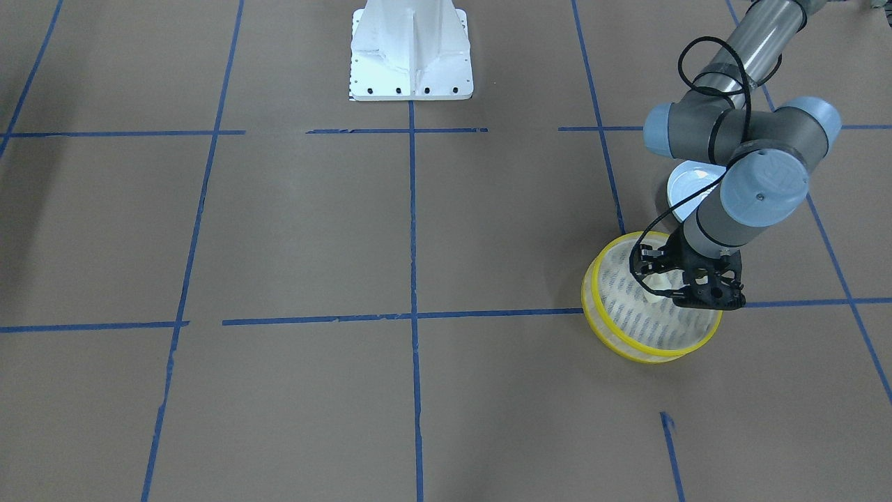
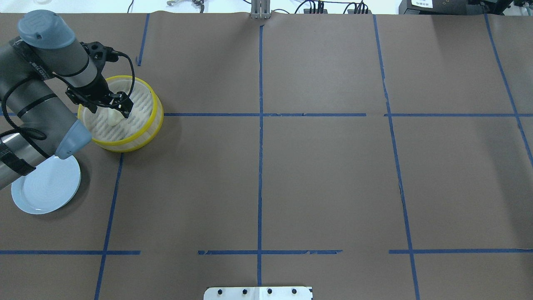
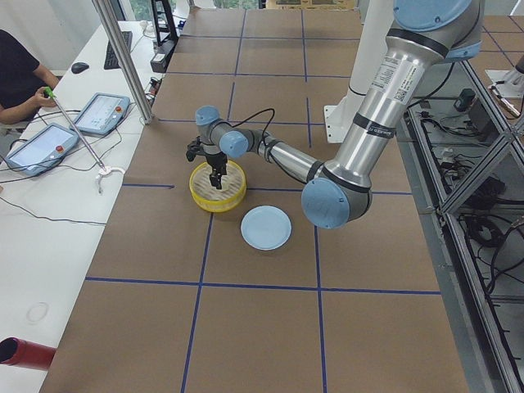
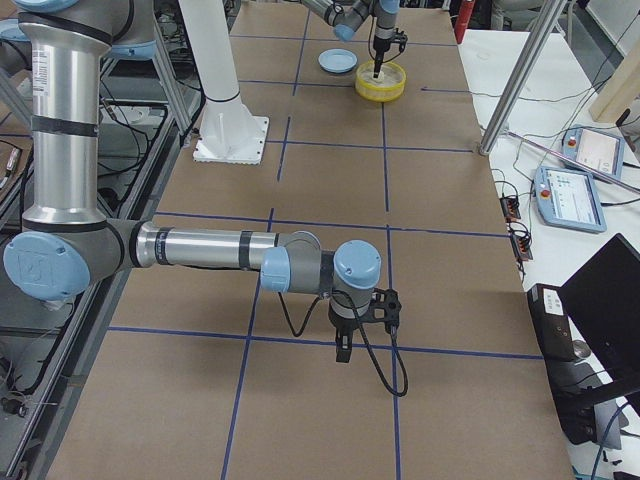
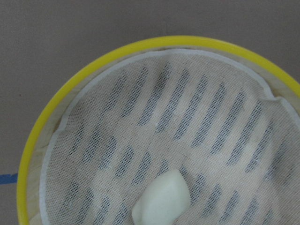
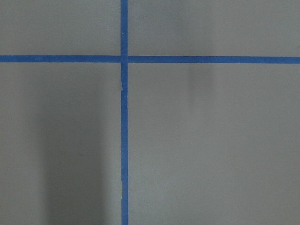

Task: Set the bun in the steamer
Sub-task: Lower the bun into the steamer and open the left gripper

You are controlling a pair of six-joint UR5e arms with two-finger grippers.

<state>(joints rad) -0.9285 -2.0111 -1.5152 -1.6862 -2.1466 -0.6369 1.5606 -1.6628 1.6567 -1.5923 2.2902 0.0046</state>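
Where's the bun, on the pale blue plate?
No, the small cream-white bun is inside the round yellow-rimmed steamer basket; the pale blue plate is bare.

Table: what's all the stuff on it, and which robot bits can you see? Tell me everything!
bun: one, cream-white, lying inside the steamer
steamer: one, yellow rims with a whitish slotted base, on the table on the robot's left side
plate: one, pale blue, beside the steamer, nearer the robot
table: one, brown, under everything
tape lines: many, blue, crossing the table in a grid
base mount: one, white, middle of the table's robot edge
left gripper: one, black, open, just above the bun in the steamer
right gripper: one, black, pointing down at the table on the robot's right side; can't tell whether it is open or shut
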